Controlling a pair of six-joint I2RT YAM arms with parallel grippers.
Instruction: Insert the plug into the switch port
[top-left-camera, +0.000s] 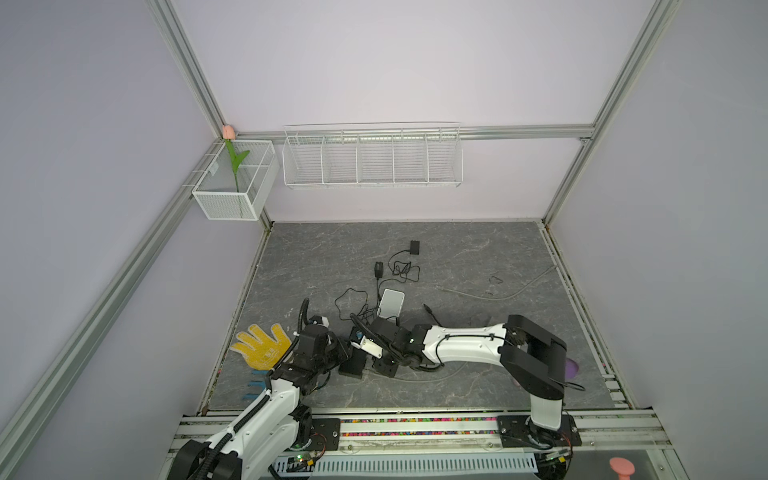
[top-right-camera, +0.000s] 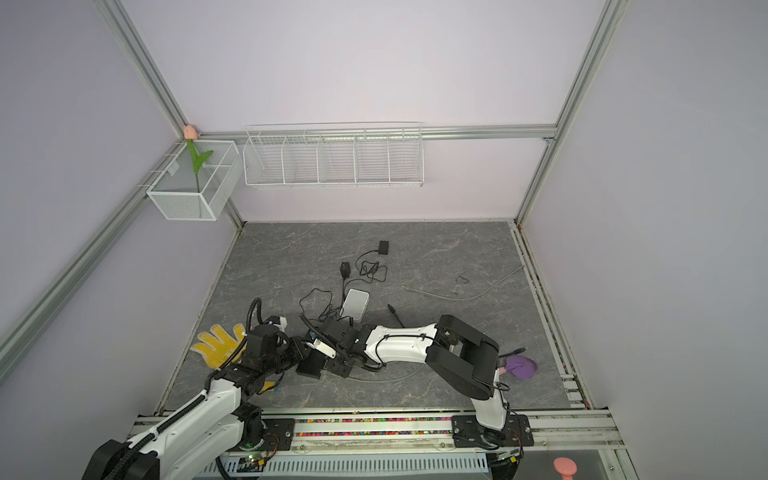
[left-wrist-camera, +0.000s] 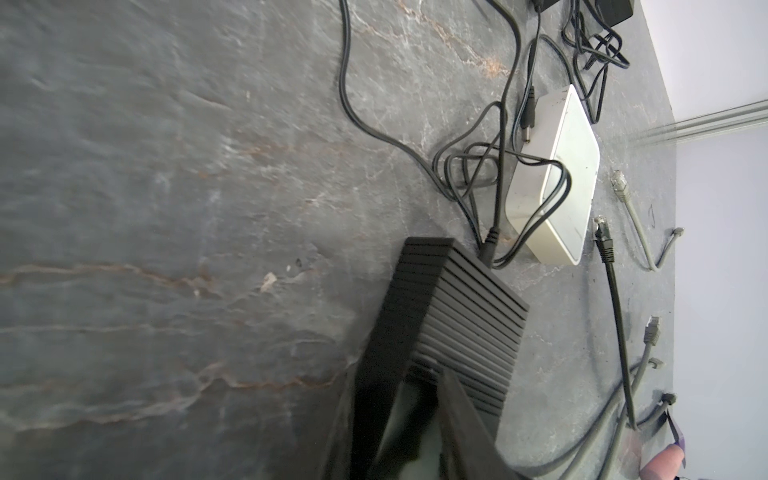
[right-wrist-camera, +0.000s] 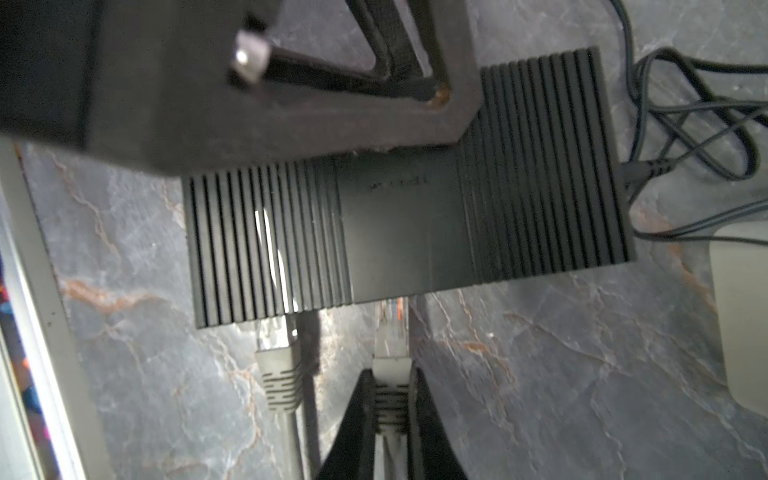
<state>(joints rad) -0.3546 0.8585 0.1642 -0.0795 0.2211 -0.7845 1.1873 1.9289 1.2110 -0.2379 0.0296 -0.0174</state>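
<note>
Plug (right-wrist-camera: 390, 328) tip at switch (right-wrist-camera: 407, 224) port edge, right gripper (right-wrist-camera: 390, 376) fingers clamped on plug, left gripper (left-wrist-camera: 407, 374) fingers clamped on switch.

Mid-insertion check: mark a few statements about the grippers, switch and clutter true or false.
1. The right gripper is shut on a grey plug. True.
2. The left gripper is clear of the switch. False: it clamps the switch.
3. Another grey plug already sits at the switch's port side. True.
4. The yellow glove lies at the table's right edge. False: at its left edge.
5. The white box sits on the switch. False: it rests on the table beside it.
</note>
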